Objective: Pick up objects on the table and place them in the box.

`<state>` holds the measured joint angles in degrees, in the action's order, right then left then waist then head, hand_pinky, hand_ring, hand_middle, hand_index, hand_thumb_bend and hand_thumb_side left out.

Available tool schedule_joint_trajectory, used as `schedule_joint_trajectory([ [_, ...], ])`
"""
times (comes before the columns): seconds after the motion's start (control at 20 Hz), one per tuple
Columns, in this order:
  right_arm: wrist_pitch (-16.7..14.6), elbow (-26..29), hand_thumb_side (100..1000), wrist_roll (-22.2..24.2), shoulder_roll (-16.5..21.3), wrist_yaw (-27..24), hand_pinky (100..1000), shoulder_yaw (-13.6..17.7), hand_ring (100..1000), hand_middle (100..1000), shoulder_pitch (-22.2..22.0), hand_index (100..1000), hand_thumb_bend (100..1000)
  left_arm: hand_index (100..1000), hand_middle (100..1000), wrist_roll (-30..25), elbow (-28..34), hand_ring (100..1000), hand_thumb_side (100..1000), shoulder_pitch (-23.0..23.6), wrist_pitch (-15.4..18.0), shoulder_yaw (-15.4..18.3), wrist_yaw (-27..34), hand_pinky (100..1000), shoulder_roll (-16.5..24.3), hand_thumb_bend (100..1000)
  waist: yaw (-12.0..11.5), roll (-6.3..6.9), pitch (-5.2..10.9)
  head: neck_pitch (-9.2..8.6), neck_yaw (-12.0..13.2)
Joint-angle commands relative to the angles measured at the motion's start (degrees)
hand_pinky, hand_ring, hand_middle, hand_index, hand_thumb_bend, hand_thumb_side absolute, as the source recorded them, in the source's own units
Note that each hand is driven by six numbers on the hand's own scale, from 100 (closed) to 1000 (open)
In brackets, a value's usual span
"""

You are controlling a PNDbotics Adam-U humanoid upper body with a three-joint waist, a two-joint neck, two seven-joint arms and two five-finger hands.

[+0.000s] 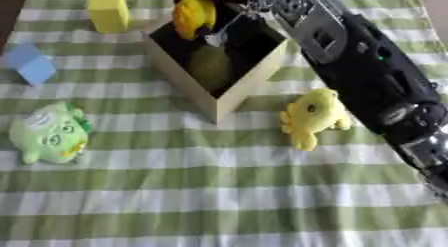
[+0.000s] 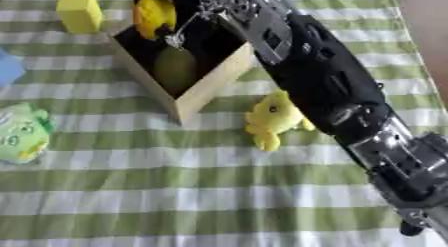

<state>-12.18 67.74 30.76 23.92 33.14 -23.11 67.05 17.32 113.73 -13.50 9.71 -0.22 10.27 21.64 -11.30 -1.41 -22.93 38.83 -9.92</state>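
Over the square wooden box (image 1: 249, 83), right hand (image 1: 229, 2) grips a rounded yellow object (image 1: 194, 16).

1. Your box (image 1: 249, 83) sits upper centre, turned cornerwise, pale walls, dark inside.
2. A yellow object (image 1: 194, 15) hangs over its far corner, possibly held.
3. Yellow plush (image 1: 312, 116) lies just right of it.
4. Green plush (image 1: 48, 133) lies mid-left.
5. Yellow block (image 1: 108, 10) and blue block (image 1: 31, 63) lie upper left.
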Motion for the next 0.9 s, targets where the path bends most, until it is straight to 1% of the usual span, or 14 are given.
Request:
schedule_joint_trajectory([
  [0.05,-0.7,0.98,187,1.45,1.05,2.83,951,0.88,1000,918,1.13,929,115,875,708,-0.05,0.86,794,757,-0.03,-0.09,0.21,0.1,787,0.57,100,0.05,0.04,10.89,0.04,0.06],
  [0.25,-0.09,1.16,165,0.46,1.28,5.97,953,1.9,1000,920,0.86,933,170,875,708,-0.03,0.86,794,758,0.03,-0.15,0.2,0.17,787,0.55,100,0.16,0.04,10.89,0.16,0.08],
  [0.4,0.25,1.59,126,-0.53,1.53,6.72,948,2.4,1000,915,0.69,930,162,875,708,-0.05,0.86,794,758,0.05,-0.18,0.19,0.19,787,0.5,100,0.28,0.07,10.9,0.18,0.14],
  [0.45,0.35,1.96,100,-0.8,1.68,6.68,945,2.54,1000,912,0.64,929,158,875,708,-0.05,0.86,794,758,0.06,-0.19,0.19,0.2,787,0.49,100,0.33,0.08,10.9,0.18,0.18],
  [0.65,1.78,5.54,100,-2.39,3.15,5.13,939,4.0,1000,903,0.44,925,120,875,708,0.0,0.86,795,758,0.13,-0.21,0.24,0.18,787,0.51,100,0.71,0.03,11.03,0.24,0.35],
  [0.75,2.76,7.98,100,-3.22,4.09,4.09,937,5.01,1000,901,0.39,924,125,875,709,0.01,0.86,795,757,0.14,-0.21,0.24,0.19,787,0.51,100,0.97,-0.02,11.16,0.23,0.41],
  [0.9,3.88,12.38,100,-3.71,7.16,2.63,931,6.05,993,895,-0.36,920,130,875,709,0.02,0.86,795,756,0.12,-0.15,0.31,0.11,787,0.56,100,1.34,-0.12,11.31,0.29,0.75],
])
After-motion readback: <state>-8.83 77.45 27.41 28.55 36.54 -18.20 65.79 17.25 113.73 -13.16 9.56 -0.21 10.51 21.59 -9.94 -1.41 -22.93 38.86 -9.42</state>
